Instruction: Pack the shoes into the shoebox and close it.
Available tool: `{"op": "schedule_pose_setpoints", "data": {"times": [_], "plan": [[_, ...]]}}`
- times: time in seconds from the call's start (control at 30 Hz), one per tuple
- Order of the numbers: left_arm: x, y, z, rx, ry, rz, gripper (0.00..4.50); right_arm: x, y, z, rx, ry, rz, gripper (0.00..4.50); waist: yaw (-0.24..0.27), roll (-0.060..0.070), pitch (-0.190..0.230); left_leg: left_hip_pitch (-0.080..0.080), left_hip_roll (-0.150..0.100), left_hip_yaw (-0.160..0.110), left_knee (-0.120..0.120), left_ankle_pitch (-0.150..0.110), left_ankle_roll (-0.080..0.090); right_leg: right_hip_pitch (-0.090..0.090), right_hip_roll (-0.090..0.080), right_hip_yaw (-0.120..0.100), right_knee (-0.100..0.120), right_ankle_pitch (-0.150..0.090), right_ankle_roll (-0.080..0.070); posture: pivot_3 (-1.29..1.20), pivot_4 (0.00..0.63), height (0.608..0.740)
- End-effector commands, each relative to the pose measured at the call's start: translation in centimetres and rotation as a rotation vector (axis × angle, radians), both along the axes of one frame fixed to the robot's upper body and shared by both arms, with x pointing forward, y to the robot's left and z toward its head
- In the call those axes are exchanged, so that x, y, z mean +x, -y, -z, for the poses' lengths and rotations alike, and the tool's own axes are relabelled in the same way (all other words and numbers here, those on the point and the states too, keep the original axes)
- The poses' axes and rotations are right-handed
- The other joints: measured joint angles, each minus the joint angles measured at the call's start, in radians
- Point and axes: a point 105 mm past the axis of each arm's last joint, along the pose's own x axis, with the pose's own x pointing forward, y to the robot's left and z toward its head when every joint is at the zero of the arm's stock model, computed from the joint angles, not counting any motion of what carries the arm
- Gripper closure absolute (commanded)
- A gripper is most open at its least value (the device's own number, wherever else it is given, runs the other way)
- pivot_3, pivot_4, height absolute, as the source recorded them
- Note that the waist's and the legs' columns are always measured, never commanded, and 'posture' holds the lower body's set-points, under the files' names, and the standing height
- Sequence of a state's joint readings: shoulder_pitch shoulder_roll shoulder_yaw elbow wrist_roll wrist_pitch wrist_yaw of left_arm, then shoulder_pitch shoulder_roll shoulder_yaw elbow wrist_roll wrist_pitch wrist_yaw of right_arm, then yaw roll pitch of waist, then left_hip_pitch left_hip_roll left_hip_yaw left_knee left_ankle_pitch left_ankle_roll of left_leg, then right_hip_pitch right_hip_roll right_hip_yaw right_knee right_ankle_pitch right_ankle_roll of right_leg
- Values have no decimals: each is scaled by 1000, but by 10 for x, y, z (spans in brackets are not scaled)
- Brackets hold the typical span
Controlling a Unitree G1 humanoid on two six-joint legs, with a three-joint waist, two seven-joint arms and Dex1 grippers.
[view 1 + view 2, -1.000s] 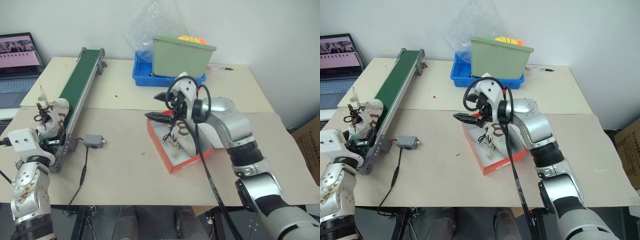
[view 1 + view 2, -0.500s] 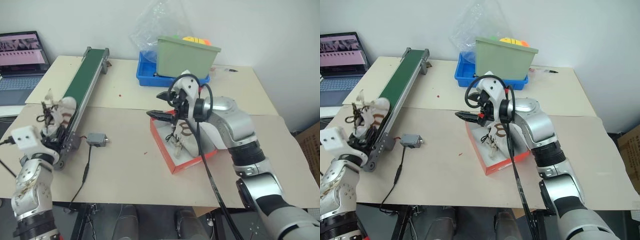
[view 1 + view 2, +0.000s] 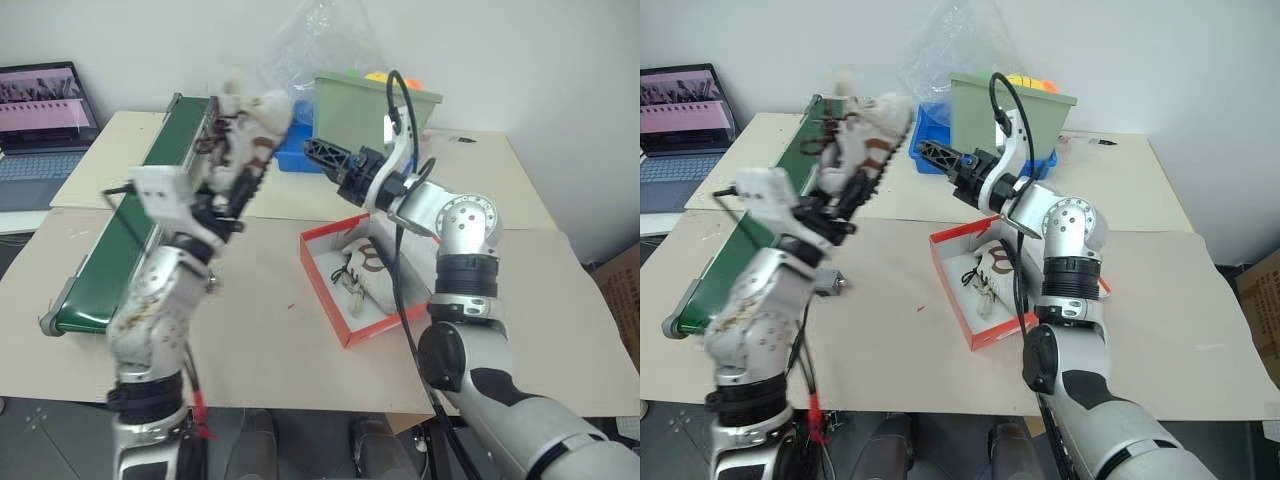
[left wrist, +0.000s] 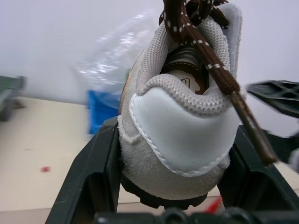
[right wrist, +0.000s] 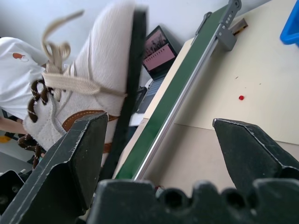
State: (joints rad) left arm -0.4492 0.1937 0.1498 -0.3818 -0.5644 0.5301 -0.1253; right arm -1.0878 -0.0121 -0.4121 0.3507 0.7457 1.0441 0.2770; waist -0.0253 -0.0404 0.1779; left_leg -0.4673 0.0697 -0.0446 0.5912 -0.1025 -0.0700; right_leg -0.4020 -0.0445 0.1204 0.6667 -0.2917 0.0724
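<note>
The table [image 3: 250, 330] carries everything, and the shoebox [image 3: 322, 290] is the landmark: red outside, white inside, lying open near the table's middle with one shoe [image 3: 362, 270] already lying in it; to the robot's left of the box runs the green belt [image 3: 110, 250], and behind the box stand the blue tray [image 3: 292, 152] and the green bin [image 3: 365, 112]. The big change is on the left: the left gripper [image 4: 173, 140], which a moment ago sat low beside the belt far to the left of the box, now stands raised and much nearer the box, up and to its left; its fingers clamp the second shoe [image 3: 245, 135] by the heel, laces dangling. The right gripper [image 3: 322, 155] has lifted from just over the box to above its far edge, jaws wide and empty, pointing toward the carried shoe. So the second shoe is picked and on its way; it looks headed for a handover or straight into the box; the lid remains open.
</note>
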Motion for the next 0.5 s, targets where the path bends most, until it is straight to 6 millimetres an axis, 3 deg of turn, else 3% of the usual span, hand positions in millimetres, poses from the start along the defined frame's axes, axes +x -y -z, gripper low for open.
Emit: {"op": "schedule_pose_setpoints", "data": {"times": [0.03, 0.5], "plan": [[-5, 16, -5, -28, 37, 36, 2253, -2, 6, -19, 16, 57, 21, 195, -6, 0, 0, 0, 0, 0, 0, 0, 0, 0, 0, 0, 0, 0, 0, 0, 150, 740], [-11, 51, 10, -91, -16, 106, 2253, -1, 7, -20, 2, 71, 48, 195, -18, 0, 0, 0, 0, 0, 0, 0, 0, 0, 0, 0, 0, 0, 0, 0, 150, 740]]}}
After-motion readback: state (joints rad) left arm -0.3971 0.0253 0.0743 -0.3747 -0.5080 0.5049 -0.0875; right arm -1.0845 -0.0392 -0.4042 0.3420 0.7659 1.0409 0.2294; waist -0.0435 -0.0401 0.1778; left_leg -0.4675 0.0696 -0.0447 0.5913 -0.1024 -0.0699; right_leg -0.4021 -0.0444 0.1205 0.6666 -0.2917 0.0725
